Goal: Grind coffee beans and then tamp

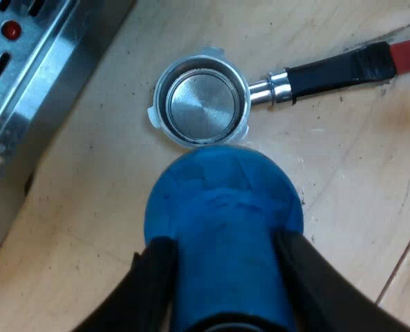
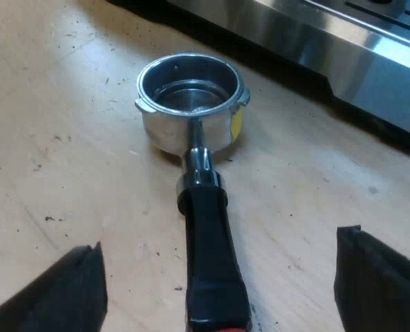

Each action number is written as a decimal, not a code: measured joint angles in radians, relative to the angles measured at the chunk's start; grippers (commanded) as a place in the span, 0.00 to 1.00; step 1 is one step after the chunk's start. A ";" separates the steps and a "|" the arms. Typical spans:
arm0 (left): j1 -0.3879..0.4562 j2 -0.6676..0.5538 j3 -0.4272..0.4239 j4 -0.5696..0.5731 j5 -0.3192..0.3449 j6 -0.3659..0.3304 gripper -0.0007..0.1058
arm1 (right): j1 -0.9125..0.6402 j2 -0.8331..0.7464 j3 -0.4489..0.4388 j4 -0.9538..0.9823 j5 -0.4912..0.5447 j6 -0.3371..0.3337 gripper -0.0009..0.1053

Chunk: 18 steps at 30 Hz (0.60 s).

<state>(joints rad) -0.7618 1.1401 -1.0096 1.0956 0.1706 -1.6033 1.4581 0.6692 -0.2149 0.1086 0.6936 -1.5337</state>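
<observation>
The metal holder [image 1: 203,105] lies loose on the wooden table, its basket empty and shiny inside. Its dark handle [image 1: 336,69] ends in red [image 1: 408,53]. My left gripper [image 1: 222,277] is shut on the blue tamper [image 1: 222,214], which hangs just short of the holder's rim, above the table. In the right wrist view the holder [image 2: 191,104] sits ahead with its handle [image 2: 211,263] running back between my right gripper's fingers [image 2: 52,294]. My right gripper [image 2: 222,283] is open, straddling the handle without touching it.
The espresso machine's steel drip tray [image 1: 39,76] with a red spot stands close beside the holder. Its steel front edge [image 2: 357,55] runs just beyond the holder. Coffee specks dot the wooden table [image 2: 59,138].
</observation>
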 measured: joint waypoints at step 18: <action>-0.019 0.122 -0.037 -0.052 0.000 0.040 0.01 | 0.000 0.014 0.000 -0.009 0.000 -0.019 0.67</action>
<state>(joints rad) -0.7806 1.2620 -1.0470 1.0439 0.1706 -1.5638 1.4581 0.6832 -0.2149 0.0996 0.6936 -1.5526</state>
